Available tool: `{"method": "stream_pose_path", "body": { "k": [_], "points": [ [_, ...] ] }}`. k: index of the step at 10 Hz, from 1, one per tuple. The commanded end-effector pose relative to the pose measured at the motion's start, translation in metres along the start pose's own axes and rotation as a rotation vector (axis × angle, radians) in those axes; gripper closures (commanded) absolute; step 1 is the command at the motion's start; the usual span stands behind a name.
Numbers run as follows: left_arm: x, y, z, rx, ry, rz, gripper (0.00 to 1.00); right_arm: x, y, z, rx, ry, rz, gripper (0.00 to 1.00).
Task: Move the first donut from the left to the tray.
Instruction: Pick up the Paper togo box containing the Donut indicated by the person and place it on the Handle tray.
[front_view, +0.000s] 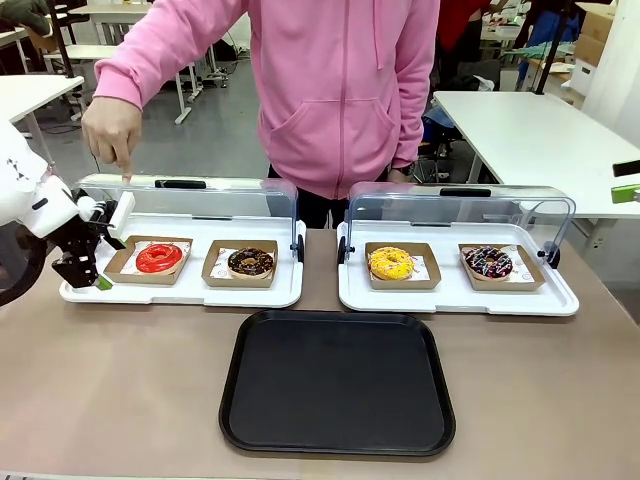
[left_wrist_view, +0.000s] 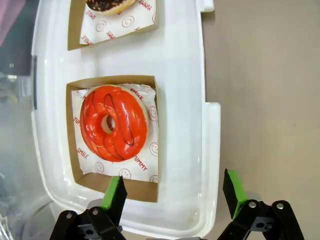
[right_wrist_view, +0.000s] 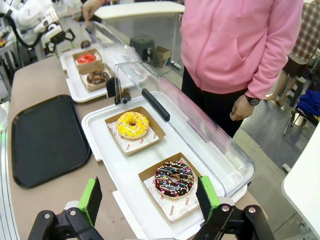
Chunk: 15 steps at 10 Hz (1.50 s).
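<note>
1. Nothing done yet. The donut sits in its cardboard holder, in the left display case beyond the tray's far-left corner. The tray is bare.
2. Left gripper: fingers fully spread, gripping nothing, at the case end farthest from the tray, one pad by the holder's edge. Left to do: grasp, lift, carry, set down.
3. Right gripper: spread wide, empty, by the right display case beyond the tray's far-right corner.
4. Left case, lid up under the person's hand, also holds a chocolate donut. Right case: yellow donut, sprinkled donut.
</note>
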<state>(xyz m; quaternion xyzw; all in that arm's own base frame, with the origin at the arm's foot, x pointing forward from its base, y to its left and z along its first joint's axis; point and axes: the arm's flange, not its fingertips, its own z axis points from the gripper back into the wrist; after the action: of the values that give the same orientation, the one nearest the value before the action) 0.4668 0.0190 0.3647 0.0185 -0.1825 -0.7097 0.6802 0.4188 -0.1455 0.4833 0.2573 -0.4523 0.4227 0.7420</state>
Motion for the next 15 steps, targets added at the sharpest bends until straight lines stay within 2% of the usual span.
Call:
{"method": "stream_pose_path", "body": {
  "k": [1,5,8,15],
  "points": [
    [0.002,-0.003,0.006,-0.011,-0.013,0.002,0.0,0.001,-0.001,-0.002,-0.007,-0.029,0.011,0.0],
    [-0.008,0.015,-0.01,0.047,0.048,0.005,0.0,0.001,-0.001,-0.002,-0.007,-0.029,0.011,0.0],
    [-0.018,0.034,-0.028,0.023,0.045,-0.007,0.0,0.001,-0.001,-0.002,-0.007,-0.029,0.011,0.0],
    [-0.029,0.041,-0.047,0.0,0.079,-0.028,0.0,0.001,-0.001,-0.002,-0.007,-0.029,0.011,0.0]
  ]
}}
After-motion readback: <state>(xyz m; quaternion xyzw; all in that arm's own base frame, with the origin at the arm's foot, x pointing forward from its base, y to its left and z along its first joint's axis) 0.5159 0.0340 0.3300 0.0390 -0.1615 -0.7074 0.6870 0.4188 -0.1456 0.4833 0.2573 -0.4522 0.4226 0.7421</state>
